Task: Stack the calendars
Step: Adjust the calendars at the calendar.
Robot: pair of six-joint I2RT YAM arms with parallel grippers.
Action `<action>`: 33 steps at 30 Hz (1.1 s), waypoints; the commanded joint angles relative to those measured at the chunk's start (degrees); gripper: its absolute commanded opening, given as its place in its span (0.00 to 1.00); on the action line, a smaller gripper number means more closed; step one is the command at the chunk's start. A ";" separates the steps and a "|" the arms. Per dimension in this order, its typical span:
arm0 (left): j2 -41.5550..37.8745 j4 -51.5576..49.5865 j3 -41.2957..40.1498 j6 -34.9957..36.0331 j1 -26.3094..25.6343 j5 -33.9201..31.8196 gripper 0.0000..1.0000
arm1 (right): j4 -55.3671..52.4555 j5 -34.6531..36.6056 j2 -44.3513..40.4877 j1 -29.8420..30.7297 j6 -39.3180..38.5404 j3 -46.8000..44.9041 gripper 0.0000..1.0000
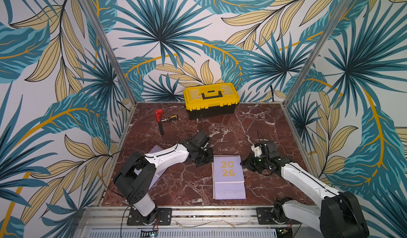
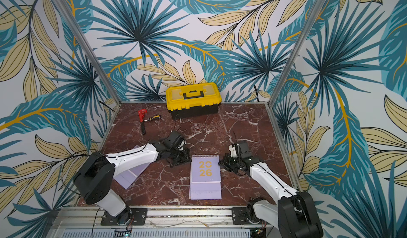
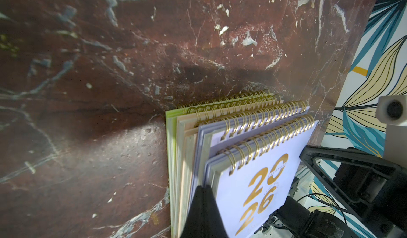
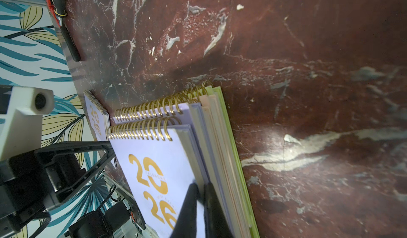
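Observation:
In both top views a stack of several calendars [image 1: 229,177] [image 2: 206,177] lies at front centre, lavender cover with gold "2026" on top. Edge-on in the left wrist view, it shows a lime green calendar [image 3: 168,148] lowest, peach [image 3: 181,137] above it, then lavender [image 3: 253,181]. My left gripper [image 1: 203,159] [image 3: 203,187] is shut, its tips against the stack's left side. My right gripper [image 1: 243,163] [image 4: 200,184] is shut on the right edge of the top lavender calendar [image 4: 154,159]. Another lavender calendar [image 1: 154,177] [image 4: 97,115] lies at the left, partly hidden under my left arm.
A yellow-and-black toolbox [image 1: 211,100] [image 2: 193,100] stands at the back centre. A red wrench [image 1: 159,118] and a screwdriver [image 1: 170,118] lie at the back left. Aluminium posts and patterned walls close in the marble table [image 1: 253,120] on three sides.

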 commanded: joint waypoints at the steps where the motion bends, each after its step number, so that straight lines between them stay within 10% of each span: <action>1: -0.92 1.55 1.37 -0.08 -0.60 1.33 0.00 | 3.35 -3.53 0.47 0.63 1.41 -0.29 0.09; 33: 0.91 2.30 2.54 0.27 0.49 2.70 0.00 | -0.67 -1.21 -0.24 0.63 -0.67 0.58 0.16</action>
